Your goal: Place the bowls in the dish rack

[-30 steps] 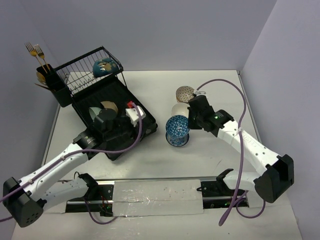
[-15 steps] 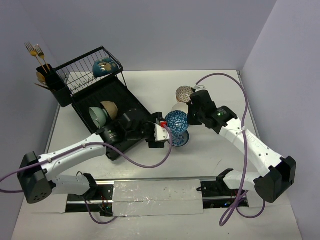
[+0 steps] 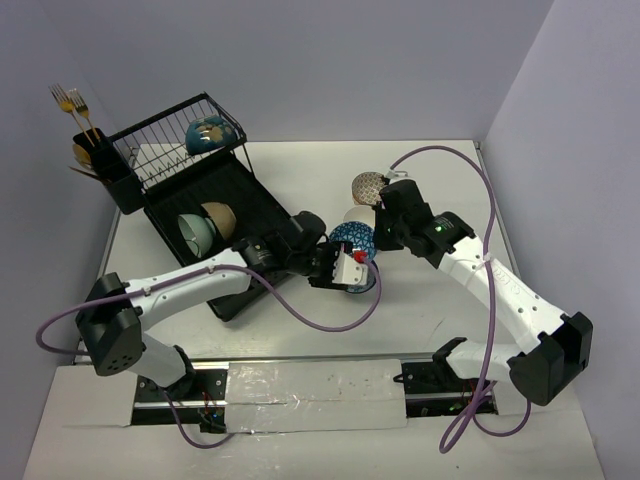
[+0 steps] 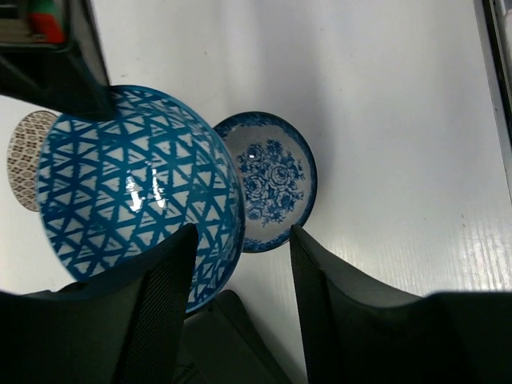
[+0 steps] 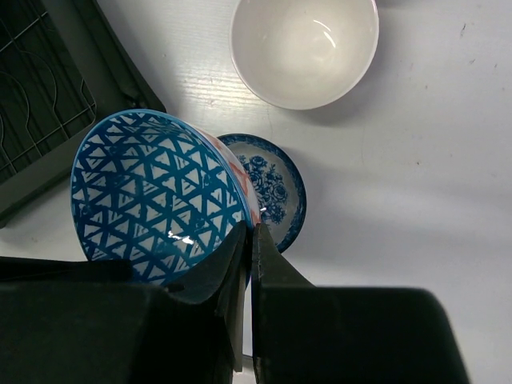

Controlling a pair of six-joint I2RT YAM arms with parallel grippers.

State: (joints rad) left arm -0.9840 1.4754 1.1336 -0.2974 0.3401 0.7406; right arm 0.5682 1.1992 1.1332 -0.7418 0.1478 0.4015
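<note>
The right gripper (image 5: 248,234) is clamping its jaws on the rim of the blue triangle-patterned bowl (image 5: 152,188). It is holding the bowl tilted over the floral bowl (image 4: 272,180), which is sitting on the table just right of the dish rack (image 3: 255,205). The left gripper (image 4: 242,236) is straddling that bowl's rim, jaws apart.

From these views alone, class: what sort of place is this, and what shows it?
Probably a robotics lab test cell, not a kitchen: two robot arms on a white table, blank walls, a dish rack with bowls as props.
</note>
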